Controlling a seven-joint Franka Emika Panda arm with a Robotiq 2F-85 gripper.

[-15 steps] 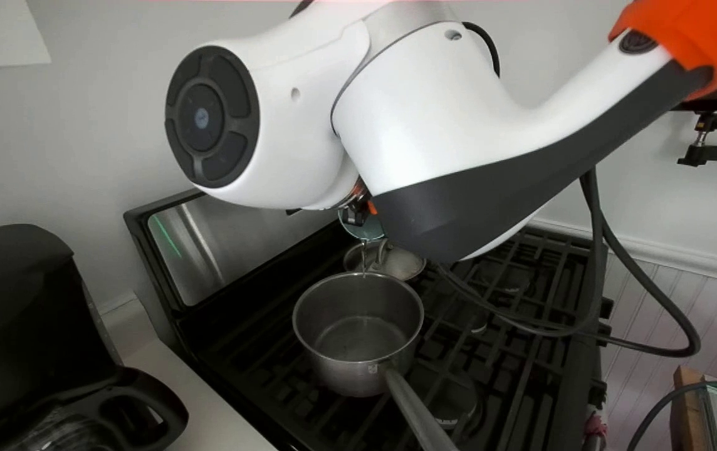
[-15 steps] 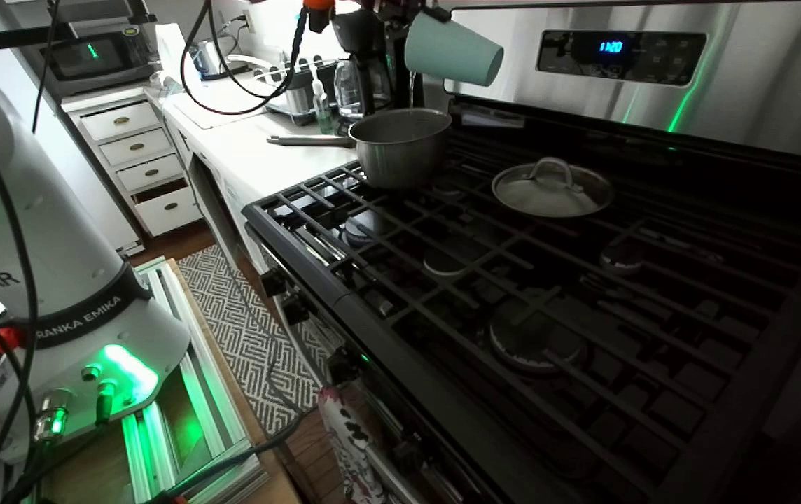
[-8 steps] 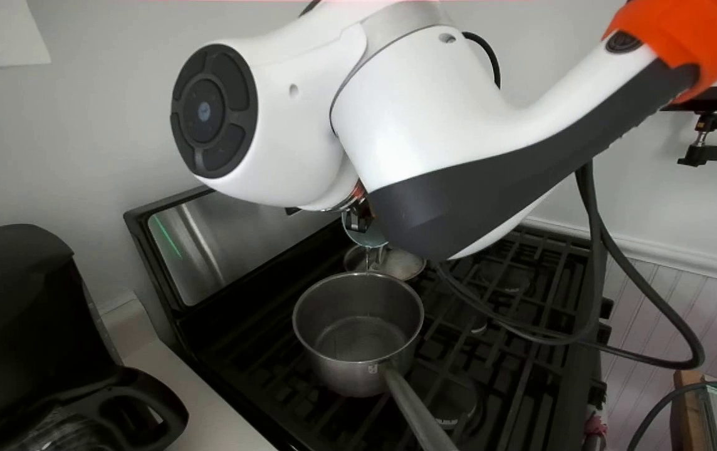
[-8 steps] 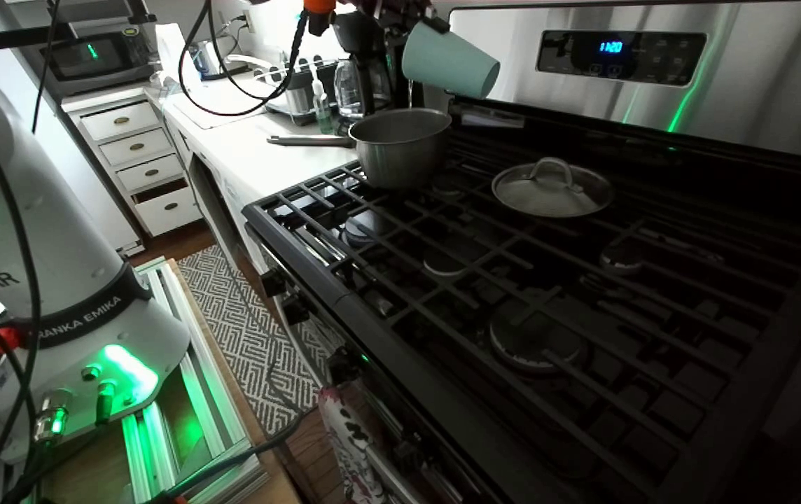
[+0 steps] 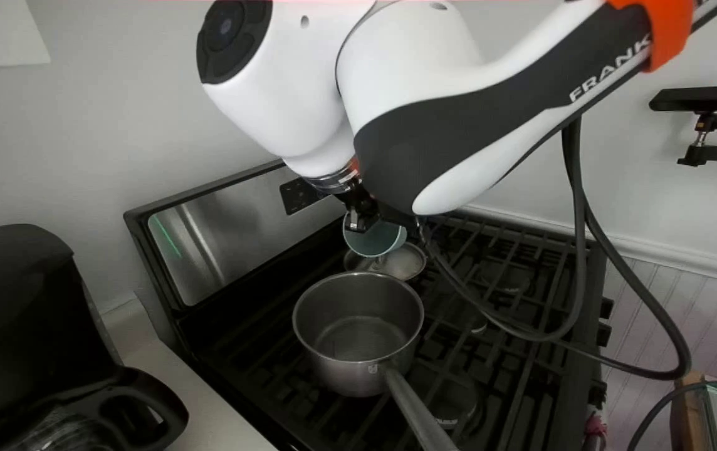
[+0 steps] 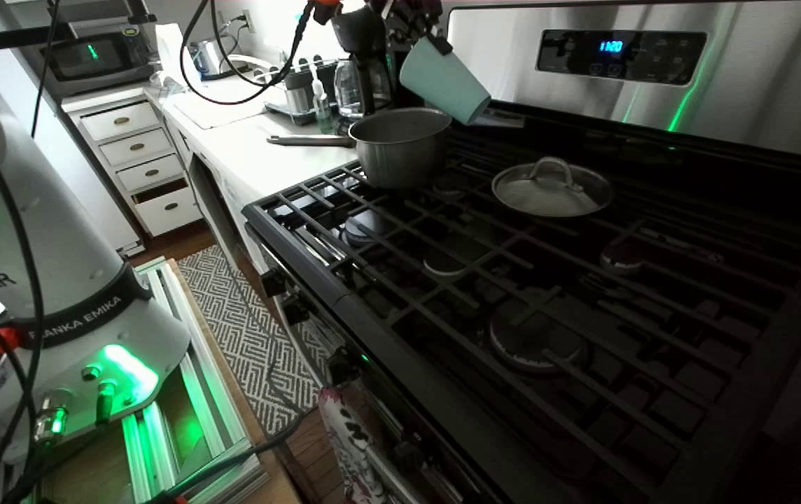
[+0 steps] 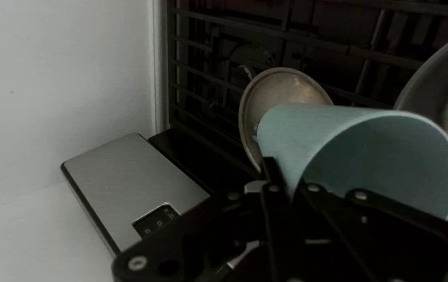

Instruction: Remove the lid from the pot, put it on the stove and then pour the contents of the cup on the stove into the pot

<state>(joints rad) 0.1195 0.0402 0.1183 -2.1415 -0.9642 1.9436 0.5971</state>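
My gripper (image 5: 361, 219) is shut on the wall of the pale blue cup (image 5: 380, 241) at its rim, one finger outside and one inside, as the wrist view shows (image 7: 286, 184). The cup hangs tilted beside and above the steel pot (image 6: 400, 157), its mouth up and toward the pot side. No stream leaves it. The part of its inside that shows in the wrist view looks bare. The pot stands uncovered on the stove (image 5: 515, 282); how much liquid it holds I cannot tell. The lid (image 6: 547, 192) lies knob up on the grates behind the cup.
The pot's long handle (image 5: 418, 413) sticks out over the grates toward the counter side. A black coffee maker (image 5: 26, 313) stands on the counter. A dark cable (image 5: 575, 250) hangs from the arm over the stove. The steel back panel (image 6: 764, 77) rises behind.
A thin stream ran from the cup into the pot in the earlier frames; now none shows. The cup has turned back toward upright and its base has dropped. The arm has moved with it.
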